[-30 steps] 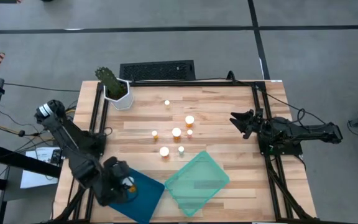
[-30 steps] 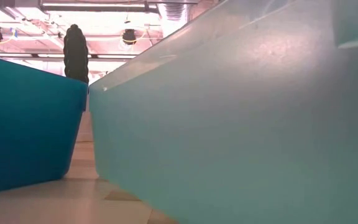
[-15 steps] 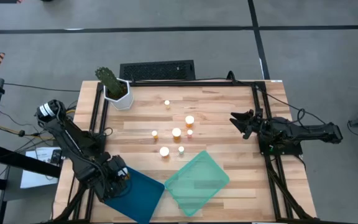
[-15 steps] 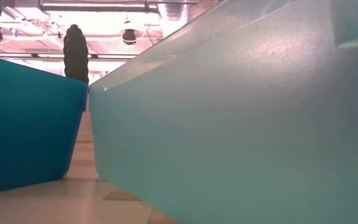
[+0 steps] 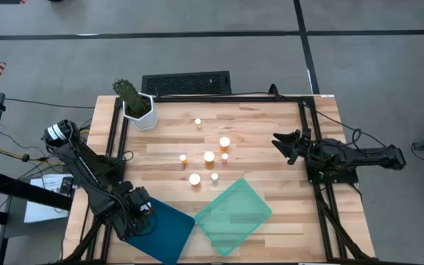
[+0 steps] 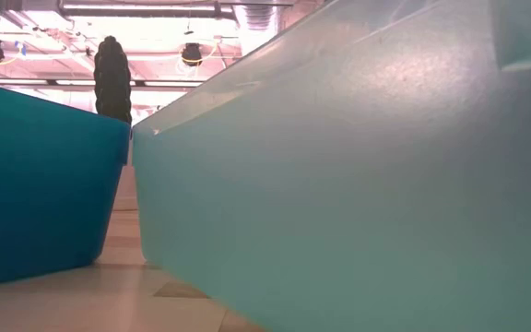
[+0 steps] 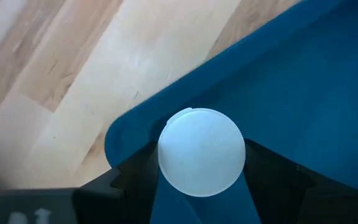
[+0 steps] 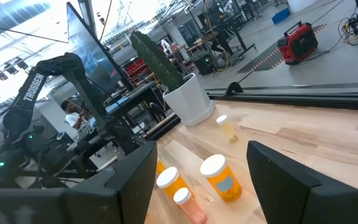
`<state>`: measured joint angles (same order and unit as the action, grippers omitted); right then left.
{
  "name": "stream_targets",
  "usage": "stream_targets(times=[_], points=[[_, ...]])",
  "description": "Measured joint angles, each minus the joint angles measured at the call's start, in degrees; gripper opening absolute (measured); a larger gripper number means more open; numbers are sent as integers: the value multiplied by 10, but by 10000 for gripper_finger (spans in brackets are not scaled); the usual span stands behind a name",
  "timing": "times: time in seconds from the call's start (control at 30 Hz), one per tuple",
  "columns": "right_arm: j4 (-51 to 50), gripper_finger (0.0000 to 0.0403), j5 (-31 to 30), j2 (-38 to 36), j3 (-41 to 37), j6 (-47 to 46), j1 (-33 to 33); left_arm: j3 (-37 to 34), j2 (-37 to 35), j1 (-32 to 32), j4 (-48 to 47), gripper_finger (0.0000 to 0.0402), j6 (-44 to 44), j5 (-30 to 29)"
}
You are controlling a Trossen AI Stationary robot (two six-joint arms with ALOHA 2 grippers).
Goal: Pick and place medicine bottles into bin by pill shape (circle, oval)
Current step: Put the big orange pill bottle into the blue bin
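Left gripper holds a white-capped medicine bottle over the dark blue bin; right gripper waits with its fingers apart.

In the left wrist view the bottle's round white cap sits between the two dark fingers, clamped on both sides, above the blue bin's corner near the table's near-left edge. The light teal bin lies just right of the blue one, both at the near edge. Seven more bottles stand loose on the middle of the table, among them a wide-capped one and another close to the teal bin. The right gripper rests empty over the table's right edge. A white pot with a green plant stands at the far-left corner.
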<state>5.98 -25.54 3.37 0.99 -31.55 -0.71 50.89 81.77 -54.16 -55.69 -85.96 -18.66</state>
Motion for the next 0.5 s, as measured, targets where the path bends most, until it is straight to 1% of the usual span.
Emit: stream_targets(times=[0.2,0.3,0.5], points=[[0,260,0,0,0,0,0,1,10,0,4,208,-3,0],[0,260,0,0,0,0,0,1,11,0,8,225,-7,-4],[0,260,0,0,0,0,0,4,11,0,31,263,-8,31]])
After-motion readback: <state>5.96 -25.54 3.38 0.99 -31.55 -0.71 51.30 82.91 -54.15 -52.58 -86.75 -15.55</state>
